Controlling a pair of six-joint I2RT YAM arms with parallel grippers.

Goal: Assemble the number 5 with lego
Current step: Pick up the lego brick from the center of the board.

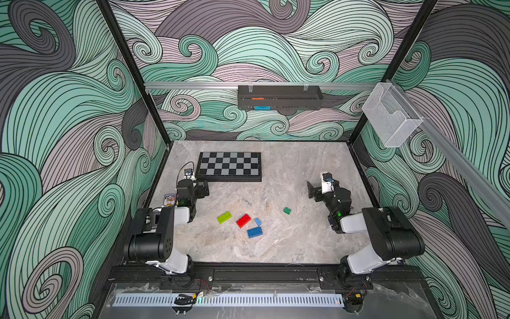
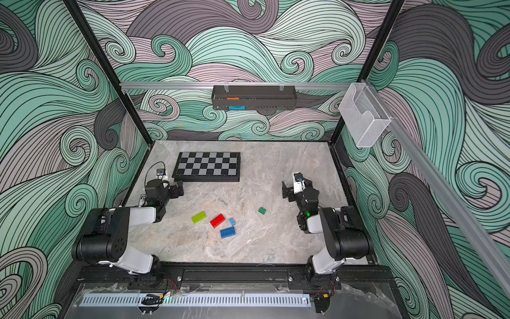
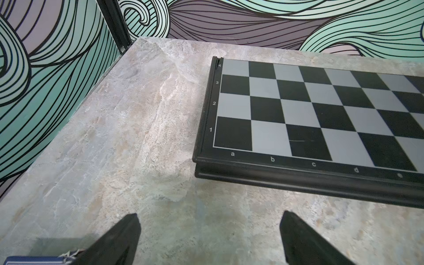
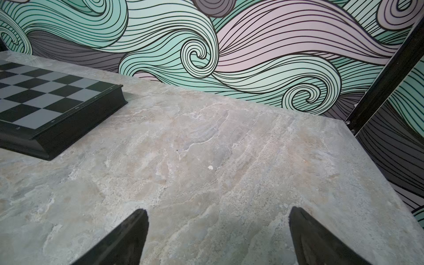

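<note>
The lego (image 1: 243, 220) is lying loose on the counter (image 1: 298, 245), nothing joined yet. The lime-green brick (image 1: 224, 217), red brick (image 1: 244, 220), light-blue brick (image 1: 257, 221) and dark-blue brick (image 1: 254, 232) are clustering near the front. The dark-green brick (image 1: 287, 210) is sitting apart. The left hand (image 1: 204, 189) and right hand (image 1: 311, 191) are gaping empty, well back. With light-blue crowding red, a pinch there is probably risking shoving both askew.

Tabletop (image 1: 289, 243) mostly open, esp. right; checkered board (image 1: 230, 167) blocks far left (walls (image 1: 82, 138) hem sides).
</note>
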